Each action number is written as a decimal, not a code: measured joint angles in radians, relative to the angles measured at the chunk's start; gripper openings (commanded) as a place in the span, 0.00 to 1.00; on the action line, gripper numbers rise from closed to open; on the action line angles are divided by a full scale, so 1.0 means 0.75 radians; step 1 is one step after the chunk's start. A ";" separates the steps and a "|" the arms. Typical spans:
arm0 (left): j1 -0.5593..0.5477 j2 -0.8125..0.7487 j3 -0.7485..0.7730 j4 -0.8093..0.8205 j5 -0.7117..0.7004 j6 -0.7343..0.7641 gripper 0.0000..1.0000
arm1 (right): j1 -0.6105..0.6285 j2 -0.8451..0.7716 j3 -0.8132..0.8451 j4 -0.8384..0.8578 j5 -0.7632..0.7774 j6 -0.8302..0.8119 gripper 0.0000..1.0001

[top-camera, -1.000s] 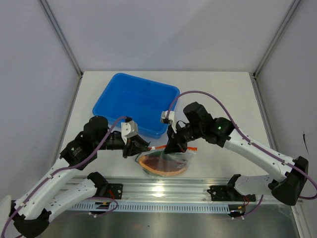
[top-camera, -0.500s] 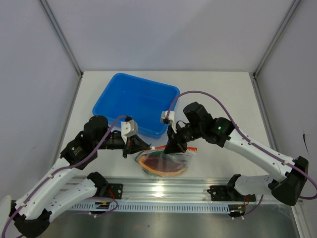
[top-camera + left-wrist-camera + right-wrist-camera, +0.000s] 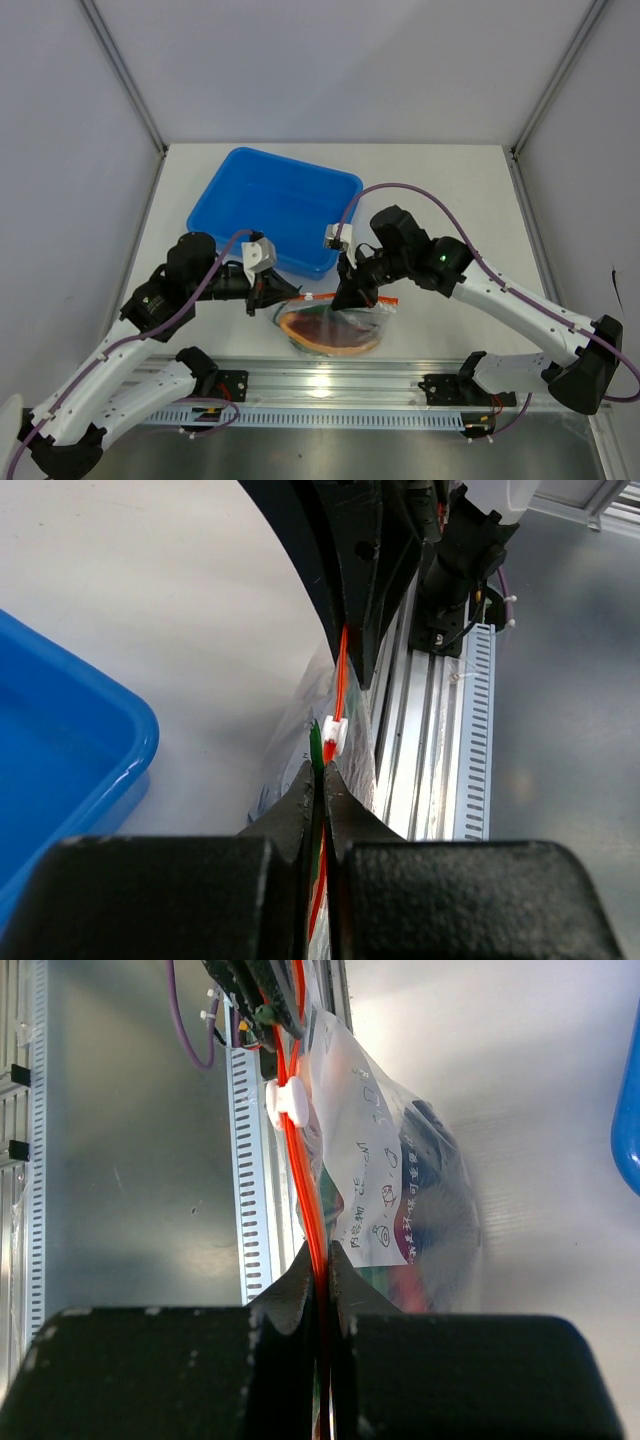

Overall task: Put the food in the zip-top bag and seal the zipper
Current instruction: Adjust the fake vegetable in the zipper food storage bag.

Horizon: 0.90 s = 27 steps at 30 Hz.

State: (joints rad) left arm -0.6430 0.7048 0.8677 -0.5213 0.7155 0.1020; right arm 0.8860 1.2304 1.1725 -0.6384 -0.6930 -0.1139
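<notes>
Top external: left tool [image 3: 296, 294] seemingly horizontal

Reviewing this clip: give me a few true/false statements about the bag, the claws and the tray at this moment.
1. The left claw and the right claw are both shut on the zipper. True.
2. The zip-top bag lies inside the blue tray. False: it sits on the table, in front of the tray.
3. The white slider is nearer the left claw than the right claw. True.
4. Food lies loose on the table. False: the food in view is inside the bag.
</notes>
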 measured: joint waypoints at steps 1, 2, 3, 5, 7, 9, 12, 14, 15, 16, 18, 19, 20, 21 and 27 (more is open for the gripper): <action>0.004 -0.002 0.000 -0.001 -0.006 0.000 0.00 | 0.001 0.000 0.000 0.000 0.000 0.000 0.00; 0.009 -0.005 0.000 -0.004 -0.008 0.000 0.01 | 0.000 0.000 0.000 0.000 0.000 0.000 0.00; 0.013 -0.009 0.000 -0.008 -0.010 0.001 0.01 | 0.000 0.000 0.000 0.000 0.000 0.000 0.00; 0.018 -0.018 0.001 -0.020 -0.023 0.005 0.01 | 0.001 0.000 0.000 0.000 0.000 -0.001 0.00; 0.019 -0.020 0.002 -0.038 -0.044 0.010 0.00 | 0.001 0.000 0.000 0.000 0.000 -0.001 0.00; 0.020 -0.027 0.009 -0.053 -0.065 0.015 0.00 | 0.001 0.001 0.000 0.000 0.000 -0.001 0.00; 0.021 -0.027 0.017 -0.069 -0.076 0.024 0.00 | 0.001 0.003 0.000 0.000 0.000 -0.001 0.00; 0.021 -0.023 0.026 -0.091 -0.071 0.041 0.00 | 0.001 0.003 0.000 0.000 0.000 -0.001 0.00; 0.021 -0.018 0.033 -0.100 -0.065 0.052 0.00 | 0.001 0.003 0.000 0.000 0.001 -0.001 0.00; 0.021 -0.014 0.036 -0.107 -0.059 0.061 0.00 | 0.001 0.004 0.000 0.000 0.000 -0.001 0.00; 0.021 -0.006 0.038 -0.125 -0.040 0.083 0.00 | 0.002 0.005 0.000 0.000 0.001 -0.001 0.00; 0.021 -0.005 0.038 -0.135 -0.035 0.094 0.00 | 0.002 0.006 0.000 0.000 0.001 -0.001 0.00; 0.022 -0.001 0.038 -0.145 -0.032 0.103 0.00 | 0.002 0.006 0.000 0.000 0.001 -0.001 0.00; 0.022 0.003 0.038 -0.162 -0.024 0.121 0.00 | 0.001 0.006 0.000 0.000 0.001 -0.001 0.00; 0.022 0.026 0.038 -0.223 0.030 0.181 0.00 | -0.004 0.013 0.000 0.001 -0.001 0.002 0.00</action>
State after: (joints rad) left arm -0.6266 0.7246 0.8963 -0.6884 0.7380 0.2375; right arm 0.8829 1.2400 1.1725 -0.6380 -0.6933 -0.1127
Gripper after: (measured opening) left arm 0.009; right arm 0.022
